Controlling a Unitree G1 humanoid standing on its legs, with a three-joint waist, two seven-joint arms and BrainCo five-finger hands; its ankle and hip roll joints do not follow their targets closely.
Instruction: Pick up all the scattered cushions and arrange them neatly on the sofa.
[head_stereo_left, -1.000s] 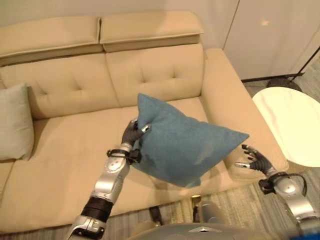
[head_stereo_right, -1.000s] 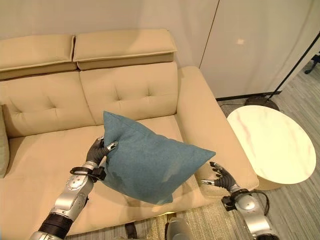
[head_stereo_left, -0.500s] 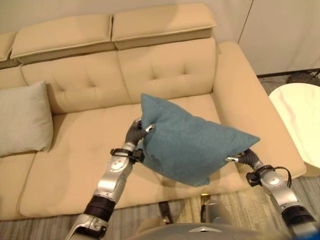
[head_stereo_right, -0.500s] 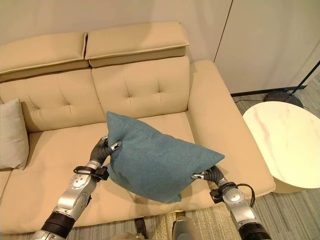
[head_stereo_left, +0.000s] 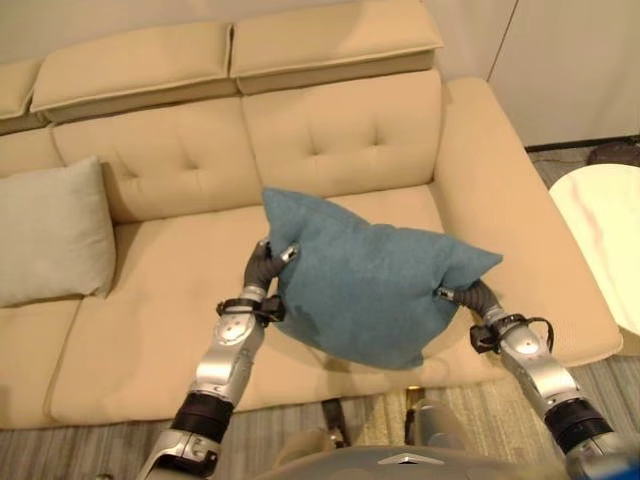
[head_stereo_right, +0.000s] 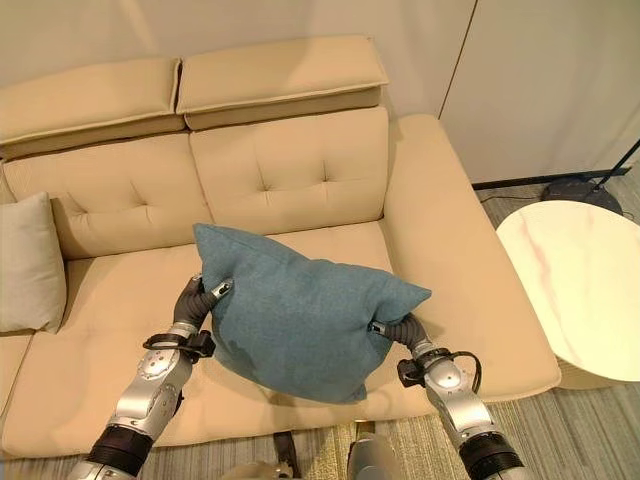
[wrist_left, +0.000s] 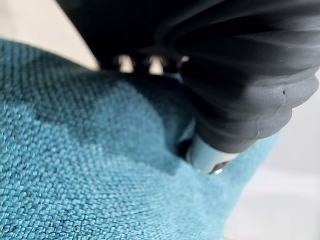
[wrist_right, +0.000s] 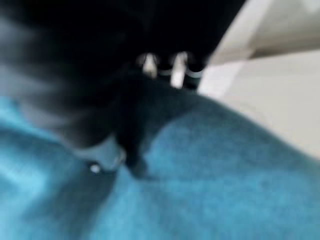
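I hold a teal cushion (head_stereo_left: 375, 285) in the air over the front of the beige sofa's seat (head_stereo_left: 160, 300). My left hand (head_stereo_left: 266, 268) is shut on its left edge, thumb and fingers pinching the fabric (wrist_left: 100, 165). On the cushion's right side, my right hand (head_stereo_left: 468, 298) is curled into the corner and grips the cloth (wrist_right: 210, 170). A pale grey cushion (head_stereo_left: 50, 232) leans against the sofa back at the left.
The sofa's right armrest (head_stereo_left: 510, 220) runs beside my right arm. A round white marble table (head_stereo_right: 585, 285) stands to the right of the sofa. The floor in front is grey striped carpet (head_stereo_right: 590, 430).
My right hand has come in from open air and closed on the cushion's right corner. The cushion has tilted more level. The camera has shifted, bringing the grey cushion further into view.
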